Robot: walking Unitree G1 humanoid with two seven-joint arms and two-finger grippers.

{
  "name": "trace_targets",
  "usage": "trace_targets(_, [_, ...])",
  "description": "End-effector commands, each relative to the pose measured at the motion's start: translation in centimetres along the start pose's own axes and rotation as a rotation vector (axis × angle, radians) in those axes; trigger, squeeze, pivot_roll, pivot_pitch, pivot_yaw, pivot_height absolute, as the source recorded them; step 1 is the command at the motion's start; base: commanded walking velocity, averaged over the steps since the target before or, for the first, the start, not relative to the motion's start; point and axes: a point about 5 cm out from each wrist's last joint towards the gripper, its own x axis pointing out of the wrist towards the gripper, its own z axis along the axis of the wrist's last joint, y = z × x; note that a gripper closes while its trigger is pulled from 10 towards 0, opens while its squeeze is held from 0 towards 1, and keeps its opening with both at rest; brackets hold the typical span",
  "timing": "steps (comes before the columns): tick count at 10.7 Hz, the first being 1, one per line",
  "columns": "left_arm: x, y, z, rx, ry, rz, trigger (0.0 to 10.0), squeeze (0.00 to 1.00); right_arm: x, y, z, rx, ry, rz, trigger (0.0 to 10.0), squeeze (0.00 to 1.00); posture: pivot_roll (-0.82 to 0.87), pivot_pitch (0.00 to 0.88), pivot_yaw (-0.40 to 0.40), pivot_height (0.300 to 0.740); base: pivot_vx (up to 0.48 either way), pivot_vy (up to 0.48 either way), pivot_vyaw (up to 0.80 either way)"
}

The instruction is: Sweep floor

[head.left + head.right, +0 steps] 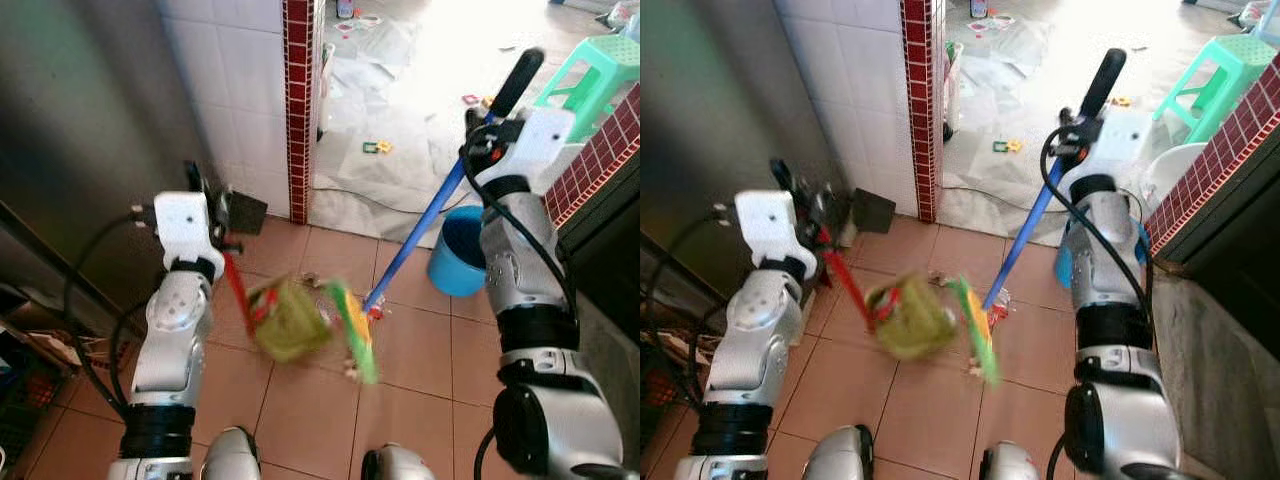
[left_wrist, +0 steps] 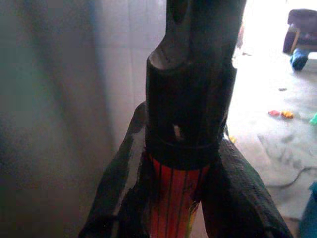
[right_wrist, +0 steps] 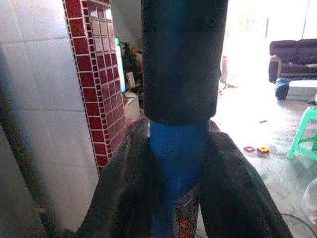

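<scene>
We see the blue-handled broom point(image 1: 420, 232) slanting down to the tiled floor point(image 1: 300, 400), its head meeting a blurred green dustpan point(image 1: 290, 320) in front of our feet. Our right hand point(image 1: 490, 130) grips the broom just below its black grip. Our left hand point(image 1: 215, 215) clamps the dustpan's red handle point(image 1: 237, 290). A blue bucket point(image 1: 458, 250) stands just beside the right arm.

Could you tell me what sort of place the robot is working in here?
Most likely a lived-in home: a terracotta tiled floor, a white-tiled wall with a red brick-pattern pillar, and beyond it a sofa and green plastic stool.
</scene>
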Motion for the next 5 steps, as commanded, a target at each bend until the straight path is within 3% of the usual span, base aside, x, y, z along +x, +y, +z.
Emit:
trace_targets(1, [0.3, -0.4, 1.8, -0.009, -0.08, -0.015, 10.0, 0.0, 0.7, -0.3, 1.5, -0.013, -0.062, -0.013, 10.0, 0.0, -0.05, 0.083, -0.01, 0.74, 0.0, 0.0, 0.0])
trace_targets(4, [-0.3, -1.6, 1.6, -0.051, -0.073, -0.058, 10.0, 0.0, -0.3, -0.9, -0.2, -0.264, -0.01, -0.01, 10.0, 0.0, -0.05, 0.072, -0.013, 0.74, 0.0, 0.0, 0.0])
trace_targets(5, [-0.6, -1.7, 1.4, -0.047, -0.068, -0.065, 10.0, 0.0, -0.8, -0.8, -0.7, -0.252, -0.006, -0.007, 10.0, 0.0, -0.04, 0.07, -0.014, 0.74, 0.0, 0.0, 0.0])
